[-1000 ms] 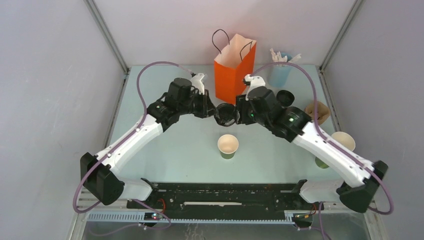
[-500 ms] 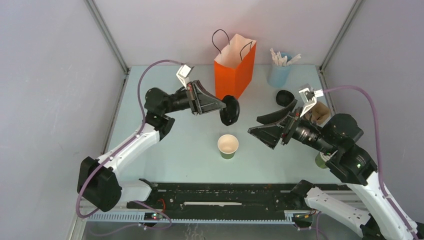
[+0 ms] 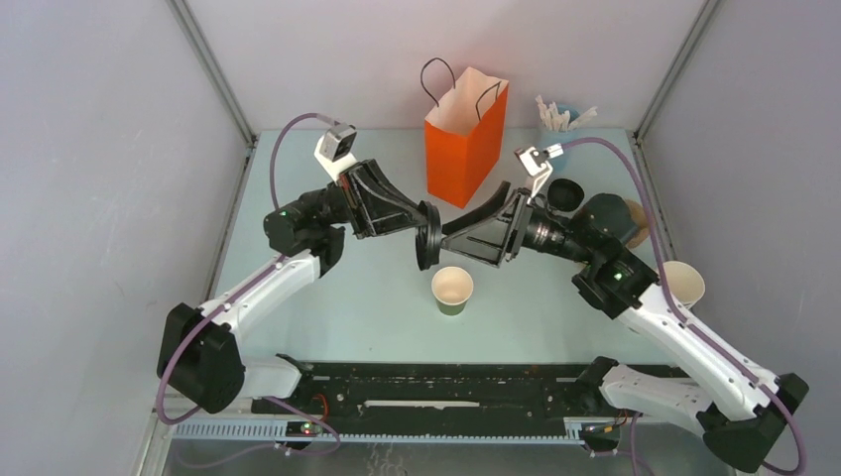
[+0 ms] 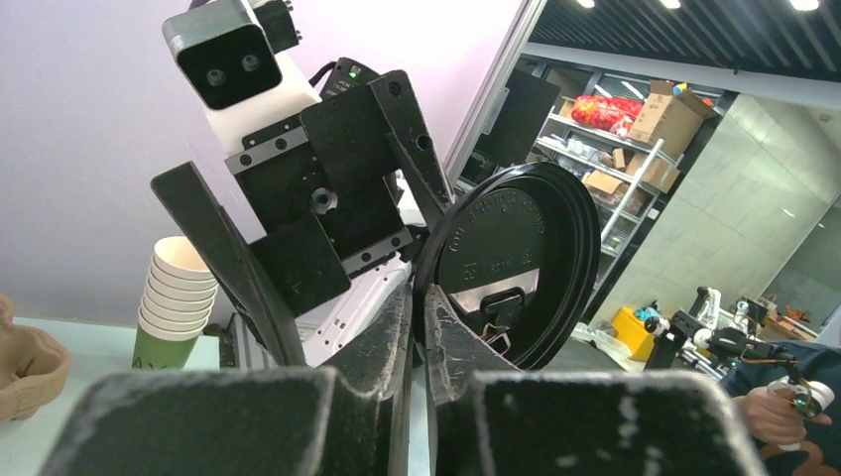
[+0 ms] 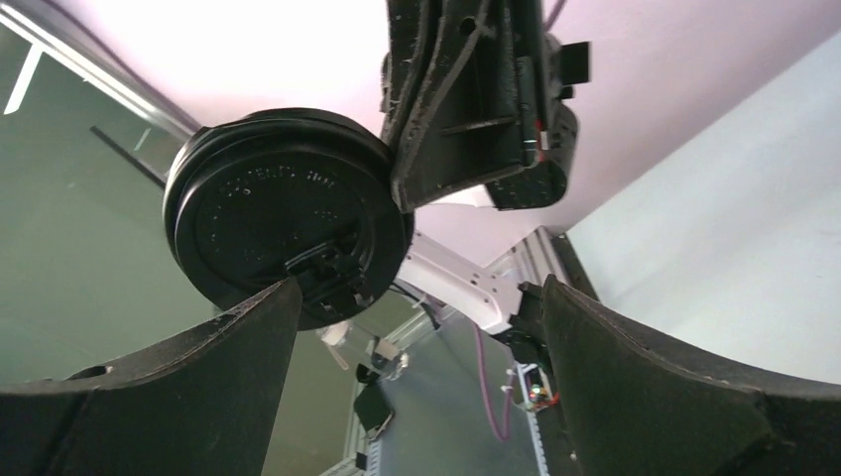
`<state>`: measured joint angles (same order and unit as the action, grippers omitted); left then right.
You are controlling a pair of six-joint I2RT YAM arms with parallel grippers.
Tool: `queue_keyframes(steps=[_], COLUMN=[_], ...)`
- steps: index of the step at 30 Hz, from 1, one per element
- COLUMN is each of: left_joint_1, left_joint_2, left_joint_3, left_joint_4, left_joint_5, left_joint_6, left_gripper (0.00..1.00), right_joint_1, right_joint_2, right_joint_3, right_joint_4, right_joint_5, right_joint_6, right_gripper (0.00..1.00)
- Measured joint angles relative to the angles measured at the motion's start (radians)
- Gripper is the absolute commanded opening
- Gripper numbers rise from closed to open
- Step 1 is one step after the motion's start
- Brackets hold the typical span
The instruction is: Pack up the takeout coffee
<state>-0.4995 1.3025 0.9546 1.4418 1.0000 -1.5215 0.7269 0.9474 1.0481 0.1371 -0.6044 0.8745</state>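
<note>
- Between the left gripper's (image 3: 420, 228) pressed-together fingertips: black coffee lid (image 3: 428, 236), pinched at its rim and held on edge in the air. No cup body sits behind it.
- Below the lid: lidless green cup (image 3: 452, 291), upright on the table (image 3: 347, 297).
- Beyond both tools: orange bag (image 3: 466, 139), upright.
- Facing the lid, just beside it: right gripper (image 3: 458, 238), fingers spread wide, holding nothing.

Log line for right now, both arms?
left gripper: shut on black lid, held on edge | right gripper: open, facing lid | green cup: lidless, on table | orange bag: upright
</note>
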Motion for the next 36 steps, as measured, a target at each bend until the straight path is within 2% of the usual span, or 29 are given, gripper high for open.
queue_keyframes(steps=[7, 19, 36], left_joint_1=[0.014, 0.032, 0.032], left_joint_2=[0.0, -0.018, -0.023], left_joint_3=[0.0, -0.007, -0.007], left_joint_4=[0.016, 0.018, 0.021], left_joint_5=[0.0, -0.001, -0.001], left_joint_6=[-0.023, -0.024, -0.024], left_gripper=[0.08, 0.08, 0.08], right_joint_1=[0.073, 0.151, 0.151], right_joint_2=[0.07, 0.05, 0.082], right_joint_3=[-0.001, -0.1, -0.1], right_joint_4=[0.173, 0.377, 0.451], right_joint_5=[-0.023, -0.024, 0.005], right_joint_6=[0.065, 0.072, 0.074], right_gripper=[1.0, 1.0, 1.0])
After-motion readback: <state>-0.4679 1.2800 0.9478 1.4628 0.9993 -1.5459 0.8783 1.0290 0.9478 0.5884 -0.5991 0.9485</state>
